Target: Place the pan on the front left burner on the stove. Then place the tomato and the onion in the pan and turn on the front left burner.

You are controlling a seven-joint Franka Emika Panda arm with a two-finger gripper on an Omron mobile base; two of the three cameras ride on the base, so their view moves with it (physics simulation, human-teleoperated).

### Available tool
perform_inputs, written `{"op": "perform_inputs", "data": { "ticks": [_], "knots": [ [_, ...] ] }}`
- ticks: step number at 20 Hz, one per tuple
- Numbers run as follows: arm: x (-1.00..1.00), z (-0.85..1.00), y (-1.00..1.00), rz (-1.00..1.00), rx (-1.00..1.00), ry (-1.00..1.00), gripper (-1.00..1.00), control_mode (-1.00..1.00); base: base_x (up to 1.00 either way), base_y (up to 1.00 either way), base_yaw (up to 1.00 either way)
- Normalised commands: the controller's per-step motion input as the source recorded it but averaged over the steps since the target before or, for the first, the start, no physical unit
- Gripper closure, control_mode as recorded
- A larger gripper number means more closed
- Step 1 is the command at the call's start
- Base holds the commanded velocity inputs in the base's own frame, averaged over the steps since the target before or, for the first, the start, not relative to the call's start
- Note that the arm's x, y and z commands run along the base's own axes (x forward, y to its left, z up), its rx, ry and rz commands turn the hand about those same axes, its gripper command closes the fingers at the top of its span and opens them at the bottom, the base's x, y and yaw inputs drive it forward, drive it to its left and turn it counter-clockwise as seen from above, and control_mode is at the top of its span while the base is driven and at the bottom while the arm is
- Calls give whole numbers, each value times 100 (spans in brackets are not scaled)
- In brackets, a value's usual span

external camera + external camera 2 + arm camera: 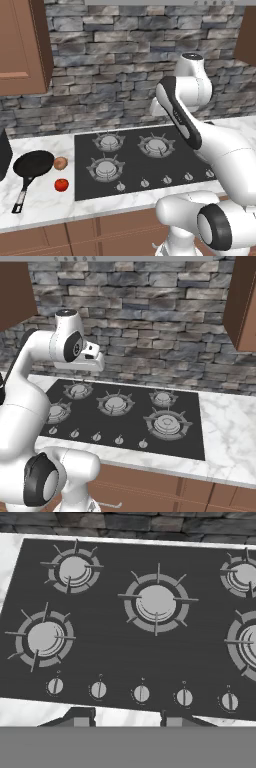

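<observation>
The black pan (34, 163) lies on the marble counter left of the stove (150, 172), its handle pointing toward the front edge. Right beside the pan sits the tan onion (60, 163), and the red tomato (61, 185) lies just in front of it. The front left burner (105, 168) is bare; it also shows in the hand view (45, 638) and partly behind my arm in the right base view (56, 412). My gripper (127, 718) hangs high above the stove's knob row, fingers apart with nothing between them, well right of the pan.
A row of small silver knobs (141, 693) runs along the stove's front edge. A dark appliance (3, 155) stands at the far left of the counter. Wooden cabinets (22, 45) hang above the left, and a stone wall backs the counter. Bare marble (227, 426) lies right of the stove.
</observation>
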Motion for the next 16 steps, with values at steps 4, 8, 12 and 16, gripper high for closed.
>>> {"op": "perform_inputs", "data": {
  "ticks": [4, 8, 12, 16],
  "knots": [
    [0, 0, 0, 0, 0, 0, -100, -100, 0, 0, 0],
    [-2, -5, 9, 0, 0, -1, -100, -100, 0, 0, 0],
    [-3, -8, 23, 0, 0, -1, -100, -100, 0, 0, 0],
    [-4, 0, 30, 0, 0, -3, -100, -100, 0, 0, 0]
  ]
}}
